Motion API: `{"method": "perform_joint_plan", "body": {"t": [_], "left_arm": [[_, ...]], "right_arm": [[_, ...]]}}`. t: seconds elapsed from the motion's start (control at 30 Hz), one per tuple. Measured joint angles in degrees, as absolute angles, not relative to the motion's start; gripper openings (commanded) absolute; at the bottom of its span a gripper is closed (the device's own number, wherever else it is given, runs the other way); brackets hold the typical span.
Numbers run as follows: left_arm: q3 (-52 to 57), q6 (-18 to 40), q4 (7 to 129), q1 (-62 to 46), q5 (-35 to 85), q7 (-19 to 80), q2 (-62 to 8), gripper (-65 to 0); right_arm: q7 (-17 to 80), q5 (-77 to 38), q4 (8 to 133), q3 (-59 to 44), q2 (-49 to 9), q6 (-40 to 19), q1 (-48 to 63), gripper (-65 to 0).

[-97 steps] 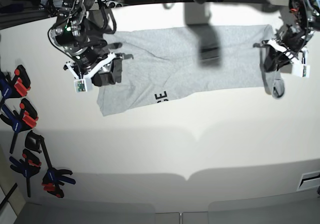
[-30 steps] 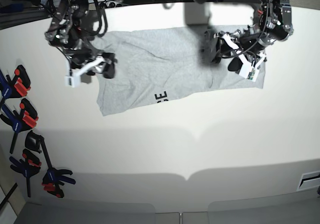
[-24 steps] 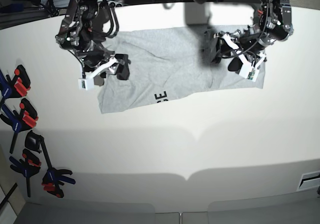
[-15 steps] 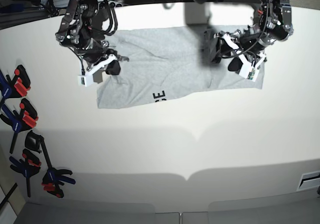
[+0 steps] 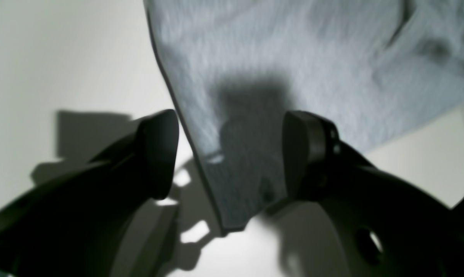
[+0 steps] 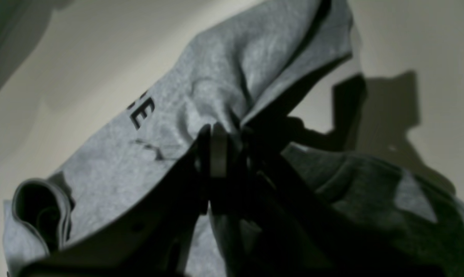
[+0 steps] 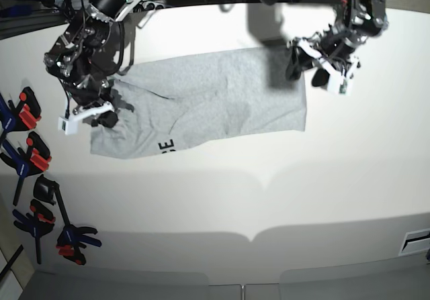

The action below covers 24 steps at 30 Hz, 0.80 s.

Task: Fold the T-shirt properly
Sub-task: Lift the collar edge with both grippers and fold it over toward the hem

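White surface (image 7: 269, 199) carries T-shirt (image 7: 215, 98), lying crumpled toward far-left side. Right hand (image 6: 220, 154) pinches bunched fabric near lettering; left hand (image 5: 230, 154) gapes over cloth edge, gripping nothing. Risk: 1-sided pull probably skews shirt, adds wrinkles.

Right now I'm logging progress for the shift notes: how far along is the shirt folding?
Early. Done: the T-shirt lies on the table as a long band, lettering at its near edge. In hand: the right hand is shut on bunched cloth at one end; the left hand hovers open over the other end. Left: the crosswise folds into a compact stack.
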State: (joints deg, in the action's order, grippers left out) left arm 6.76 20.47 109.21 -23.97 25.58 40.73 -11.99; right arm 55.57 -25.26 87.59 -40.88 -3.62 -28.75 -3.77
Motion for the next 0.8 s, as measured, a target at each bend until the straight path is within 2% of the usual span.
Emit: {"method": "perform_joint_plan", "body": {"t": [0.17, 0.4, 0.5, 0.67, 0.8], "left_arm": [[1.0, 13.8, 109.2, -23.5, 16.7, 35.6, -12.1, -25.7], [-7.6, 6.1, 109.1, -19.3, 1.8, 35.8, -12.1, -25.7], [-9.8, 5.6, 107.7, -18.2, -3.4, 35.1, -12.1, -25.7], [-11.7, 5.5, 96.2, -15.8, -3.5, 33.0, -12.1, -25.7], [-13.2, 5.3, 88.9, -11.3, -3.1, 27.9, -12.0, -25.7]], "right_arm": [[56.7, -24.1, 91.2, -36.4, -2.8, -28.8, -3.7, -65.0], [59.7, -23.9, 97.5, -29.8, -2.9, -28.9, -3.6, -65.0], [61.7, -24.1, 102.1, -26.0, -2.9, -28.9, -3.6, -65.0], [67.2, -24.0, 109.7, -17.9, -2.9, -28.3, -3.7, -65.0], [68.1, -24.4, 111.2, -11.9, 0.4, -28.3, -3.7, -65.0]]}}
